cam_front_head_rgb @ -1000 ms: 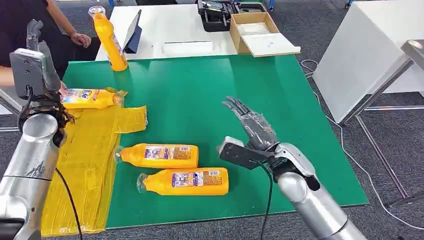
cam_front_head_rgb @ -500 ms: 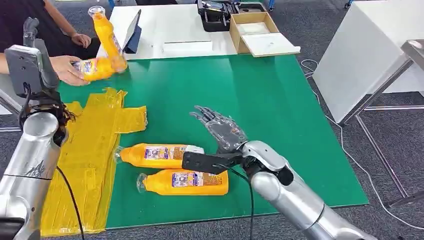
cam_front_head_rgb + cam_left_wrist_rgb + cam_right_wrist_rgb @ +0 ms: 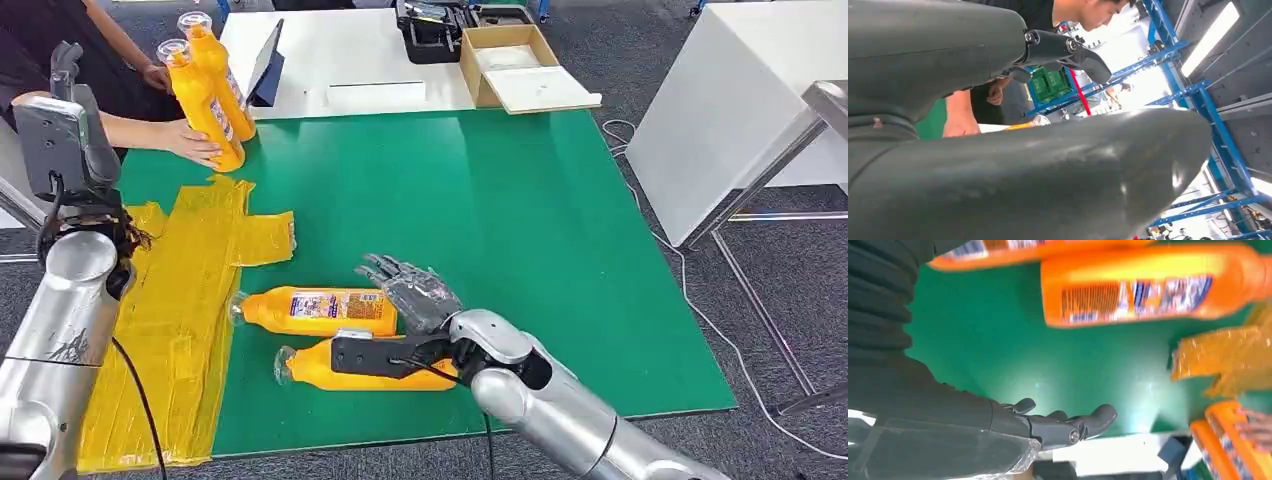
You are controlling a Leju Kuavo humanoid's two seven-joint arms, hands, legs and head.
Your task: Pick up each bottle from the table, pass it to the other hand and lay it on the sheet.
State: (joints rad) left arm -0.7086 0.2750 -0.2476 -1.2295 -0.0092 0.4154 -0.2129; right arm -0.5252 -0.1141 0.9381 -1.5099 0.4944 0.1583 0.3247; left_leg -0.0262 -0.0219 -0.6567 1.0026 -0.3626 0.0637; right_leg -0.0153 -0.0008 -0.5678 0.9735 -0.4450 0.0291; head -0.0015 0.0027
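Right hand (image 3: 412,290) has moved left and nearer since the earlier frame, now over the base end of the far lying bottle (image 3: 315,311), fingers spread wide, holding nothing. Near lying bottle (image 3: 345,371) sits just beside it, partly behind the wrist. A person's hand (image 3: 190,143) now stands a second upright bottle (image 3: 197,103) against the first upright bottle (image 3: 222,72) at the green mat's (image 3: 520,200) far-left corner. Yellow sheet (image 3: 180,300) lies bare at left. Left hand (image 3: 70,110) raised at far left, open and holding nothing. Open mat to the right.

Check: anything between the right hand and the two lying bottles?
Nothing visible. The right hand hovers open beside the farther bottle, with the nearer bottle by its wrist. Bare green mat around them, with the yellow sheet at left.
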